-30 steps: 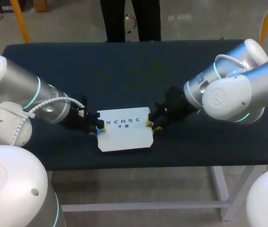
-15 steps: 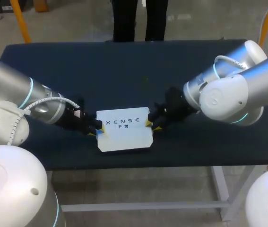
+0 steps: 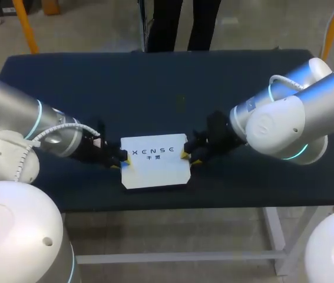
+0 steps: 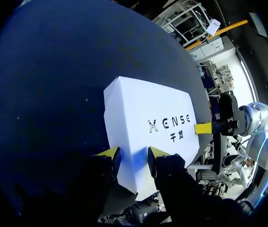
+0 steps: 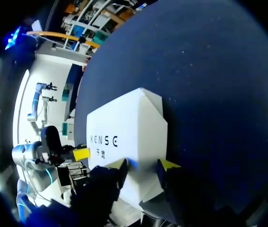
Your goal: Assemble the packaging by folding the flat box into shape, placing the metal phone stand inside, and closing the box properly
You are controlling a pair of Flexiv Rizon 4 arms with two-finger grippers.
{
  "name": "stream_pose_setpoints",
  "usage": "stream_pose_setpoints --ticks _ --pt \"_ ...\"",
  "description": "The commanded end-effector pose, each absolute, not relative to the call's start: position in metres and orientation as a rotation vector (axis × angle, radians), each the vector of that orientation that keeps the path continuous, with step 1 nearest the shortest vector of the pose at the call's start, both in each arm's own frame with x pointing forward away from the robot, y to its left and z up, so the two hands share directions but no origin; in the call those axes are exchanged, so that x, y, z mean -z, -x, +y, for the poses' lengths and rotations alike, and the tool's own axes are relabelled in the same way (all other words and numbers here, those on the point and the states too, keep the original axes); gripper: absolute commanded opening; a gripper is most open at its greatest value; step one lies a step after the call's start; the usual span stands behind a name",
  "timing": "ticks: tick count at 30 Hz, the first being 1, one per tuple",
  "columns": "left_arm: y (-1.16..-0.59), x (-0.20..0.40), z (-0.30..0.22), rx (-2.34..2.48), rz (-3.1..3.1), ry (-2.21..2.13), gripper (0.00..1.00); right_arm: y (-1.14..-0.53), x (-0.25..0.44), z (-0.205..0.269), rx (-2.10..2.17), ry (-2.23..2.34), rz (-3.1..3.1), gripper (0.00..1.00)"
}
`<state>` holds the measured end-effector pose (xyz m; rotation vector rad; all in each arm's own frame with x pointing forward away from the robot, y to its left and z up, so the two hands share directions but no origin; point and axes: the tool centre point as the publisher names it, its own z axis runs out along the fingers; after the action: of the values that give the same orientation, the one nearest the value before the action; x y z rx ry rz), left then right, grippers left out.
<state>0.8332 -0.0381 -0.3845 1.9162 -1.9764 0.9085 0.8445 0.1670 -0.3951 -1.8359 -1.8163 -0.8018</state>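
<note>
The white box point(image 3: 155, 162) lies folded into shape near the table's front edge, printed face up. Its faces show again in the left wrist view point(image 4: 145, 120) and the right wrist view point(image 5: 124, 137). My left gripper point(image 3: 122, 163) is at the box's left end, and its yellow tips press that end from two sides point(image 4: 133, 153). My right gripper point(image 3: 187, 157) is at the opposite end. That end sits between its fingers point(image 5: 144, 165), with a thin gap at one tip. The metal phone stand is not visible in any view.
The dark table point(image 3: 155, 82) stretches bare behind the box. Its front edge point(image 3: 214, 200) runs close below the box. Both arms lie low over the table on either side of the box.
The box has stayed in place. My left arm's upper part has shifted slightly, and the right arm has edged a little; both grippers remain at the box's ends.
</note>
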Motion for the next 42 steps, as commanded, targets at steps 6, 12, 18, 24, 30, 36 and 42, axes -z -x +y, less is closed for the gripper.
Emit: stream_pose_setpoints --ticks 6,12,18,24,30,36,42 --pt "-0.833 0.389 -0.042 -0.904 -1.980 -1.920 0.35 -0.843 0.399 0.170 0.805 1.833 -1.815 0.47" --pt "-0.833 0.389 -0.042 -0.904 -1.980 -1.920 0.33 -0.843 0.399 0.170 0.805 1.833 -1.815 0.46" --pt "-0.833 0.389 -0.042 -0.904 -1.980 -1.920 0.31 -0.843 0.399 0.170 0.805 1.833 -1.815 0.47" --pt "-0.833 0.389 -0.044 -0.865 -1.991 -1.915 0.33 -0.843 0.398 0.170 0.798 1.837 -1.817 0.47" --pt "-0.831 0.387 -0.038 -0.807 -1.986 -1.858 0.39 -0.843 0.397 0.170 0.788 1.826 -1.820 0.46" --pt "-0.829 0.384 -0.027 -0.769 -1.977 -1.733 0.42 -0.842 0.397 0.171 0.790 1.818 -1.817 0.45" --pt "-0.828 0.384 -0.023 -0.763 -1.977 -1.686 0.42 -0.842 0.398 0.171 0.796 1.810 -1.814 0.45"
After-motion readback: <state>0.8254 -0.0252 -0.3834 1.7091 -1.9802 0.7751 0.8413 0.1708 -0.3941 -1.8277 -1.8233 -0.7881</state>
